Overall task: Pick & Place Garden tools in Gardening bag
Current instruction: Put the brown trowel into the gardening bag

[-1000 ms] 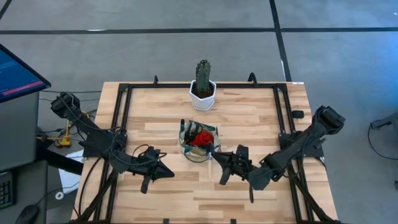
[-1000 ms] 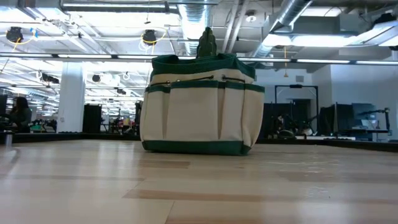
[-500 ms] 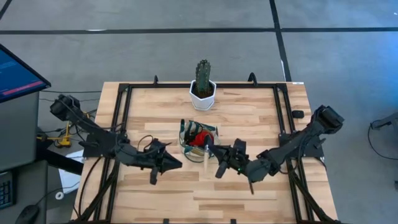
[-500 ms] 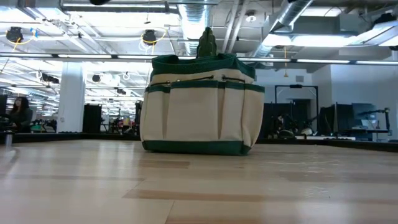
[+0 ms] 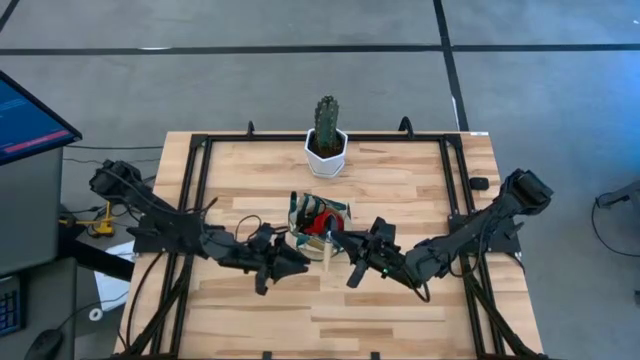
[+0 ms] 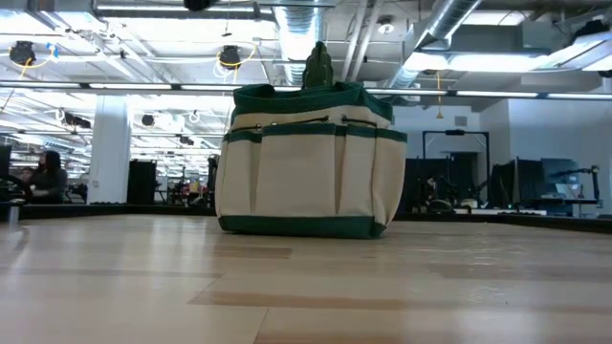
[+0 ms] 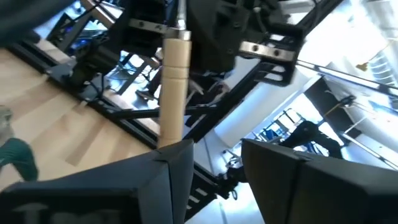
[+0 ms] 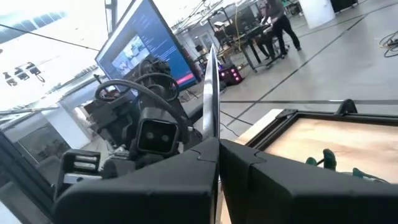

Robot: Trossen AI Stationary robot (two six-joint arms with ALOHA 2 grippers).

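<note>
Handover of pale wooden-handled metal hand tool (image 5: 327, 247), held level just below cream fabric bag with green trim (image 5: 318, 222) at frame centre, above light wood bench (image 5: 400, 190). Right tool (image 5: 340, 243) clamped on metal blade end. Left tool (image 5: 303, 265) with fingers apart, wooden handle beside one finger in left wrist view, not yet gripped. Advisable: centre handle between left fingers, close firmly, release right only after. Risk of drop if hurried.
</note>
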